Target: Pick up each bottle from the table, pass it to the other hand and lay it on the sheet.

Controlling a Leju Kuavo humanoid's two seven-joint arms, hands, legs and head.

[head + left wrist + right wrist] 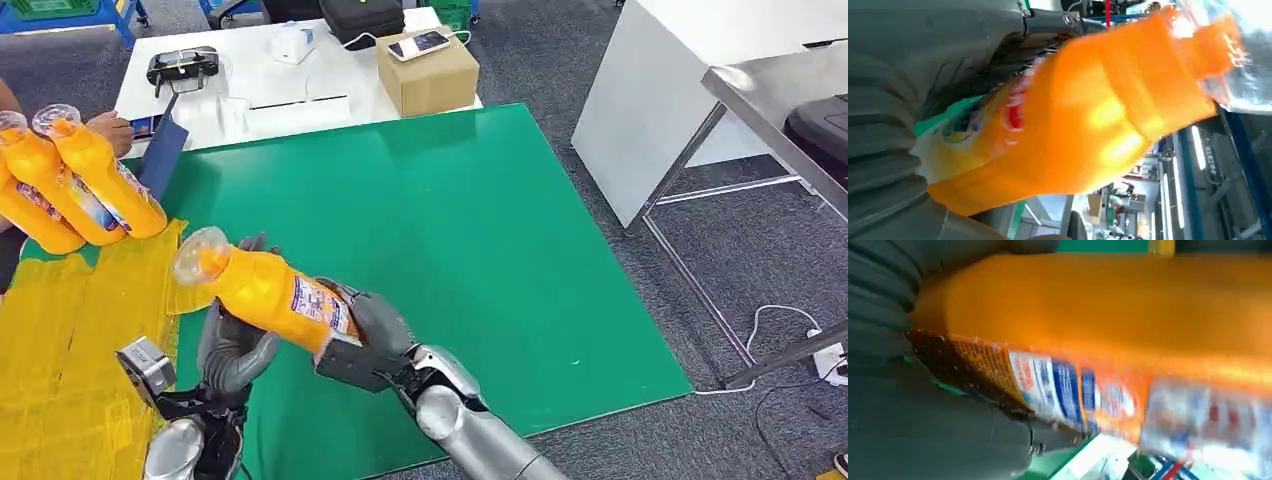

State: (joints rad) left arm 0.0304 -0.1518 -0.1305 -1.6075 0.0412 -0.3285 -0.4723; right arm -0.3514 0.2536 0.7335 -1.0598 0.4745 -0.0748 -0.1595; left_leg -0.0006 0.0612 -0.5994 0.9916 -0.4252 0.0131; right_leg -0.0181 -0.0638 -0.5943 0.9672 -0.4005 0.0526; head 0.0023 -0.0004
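An orange bottle with a clear cap and a printed label hangs tilted above the green mat, cap toward the yellow sheet. My right hand grips its base. My left hand is open beneath its upper part, fingers showing behind the neck. Close up, the bottle lies against my left hand, and its label presses on my right hand. Three more orange bottles lie side by side at the sheet's far end.
A person's hand is at the far left beside the laid bottles. Behind the mat, a white table carries a cardboard box, a phone and a black device. A white cabinet and a metal table frame stand to the right.
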